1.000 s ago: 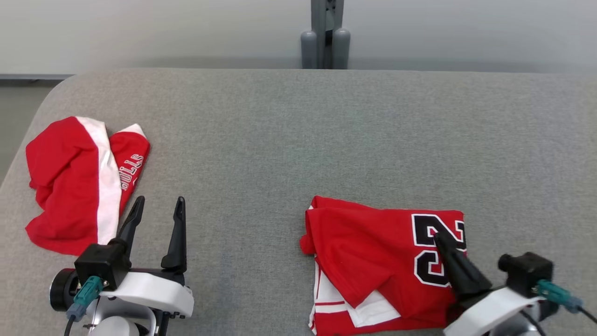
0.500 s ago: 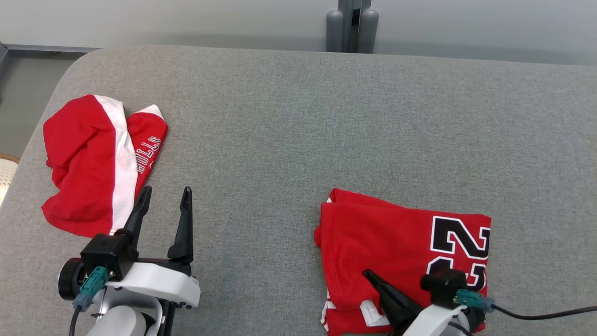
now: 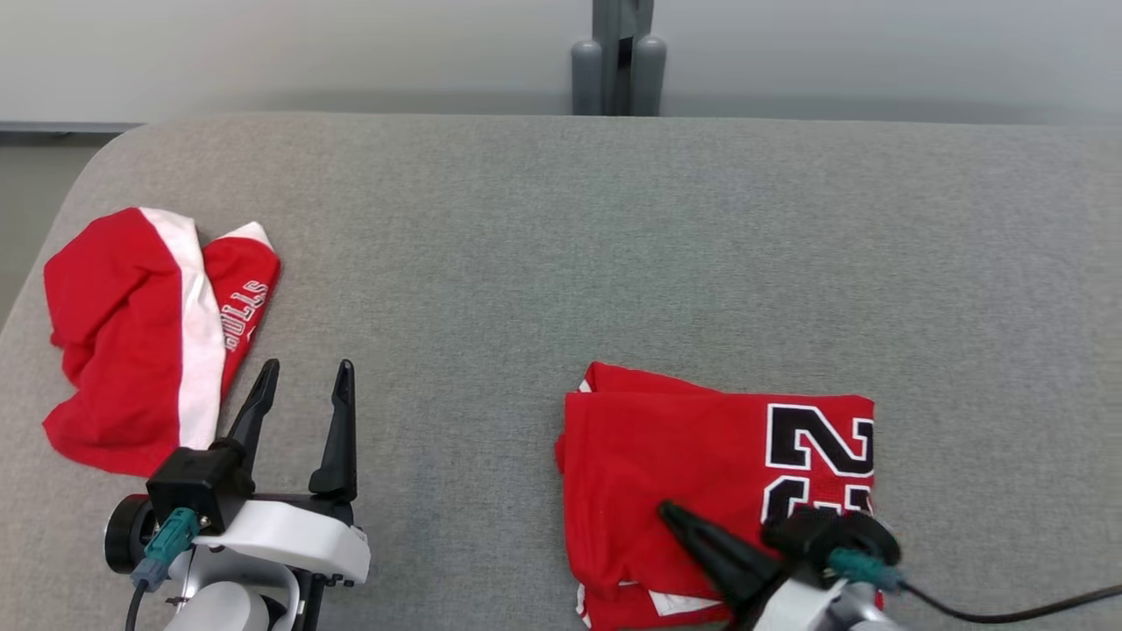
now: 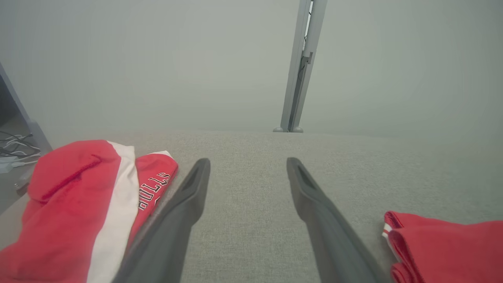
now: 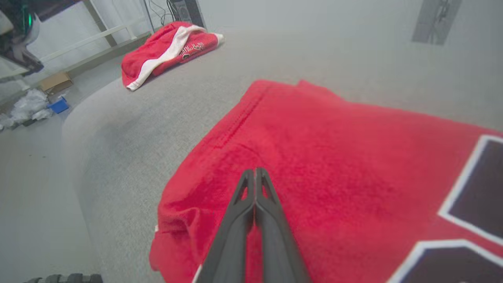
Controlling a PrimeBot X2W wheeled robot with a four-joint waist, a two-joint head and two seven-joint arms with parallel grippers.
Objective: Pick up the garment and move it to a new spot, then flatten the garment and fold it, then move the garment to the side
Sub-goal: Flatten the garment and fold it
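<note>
Red jersey (image 3: 692,456) with black numerals lies folded flat, right of centre on grey table (image 3: 526,263)

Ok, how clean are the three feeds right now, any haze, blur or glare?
Head view: sharp, evenly lit, no glare, numerals on the folded jersey crisp. Left wrist view: milky haze washes out the wall and post beyond the left hand. Right wrist view: fabric goes soft around the right hand, the table edge bows from the wide lens, the crumpled garment is small but readable.
</note>
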